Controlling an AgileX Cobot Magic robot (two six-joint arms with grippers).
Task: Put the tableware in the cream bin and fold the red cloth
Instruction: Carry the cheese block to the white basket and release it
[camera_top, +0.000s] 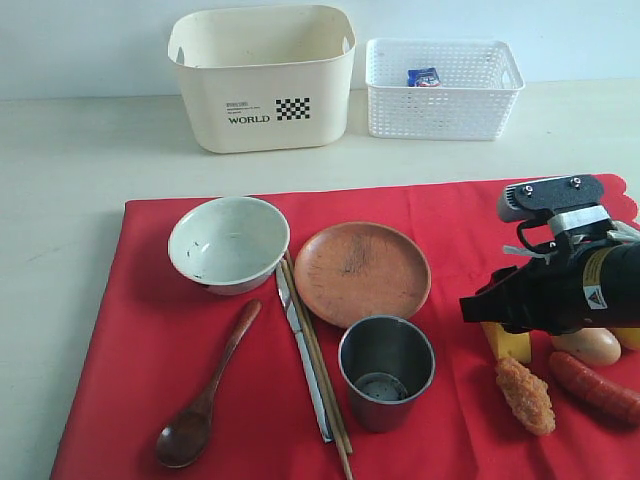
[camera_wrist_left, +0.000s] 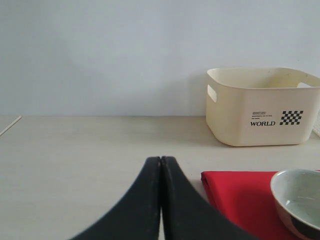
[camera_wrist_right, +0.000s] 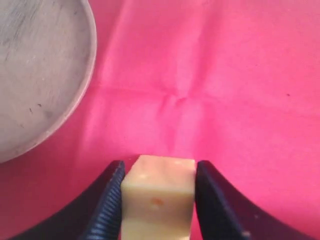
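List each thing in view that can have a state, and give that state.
cream bin: upright, nothing seen inside
white lattice basket: upright, holding a small carton
bowl: upright, empty
steel cup: upright
red cloth: spread flat, unfolded
left pincer: shut, empty
right pincer: shut on cheese block

A pale wooden table (camera_top: 80, 160) meets a plain white wall (camera_wrist_left: 125, 50).

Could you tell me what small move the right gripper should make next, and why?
Probably lift straight up: the right gripper looks closed on the yellow cheese block, which rests on the red cloth; the white lattice basket holds a blue carton.
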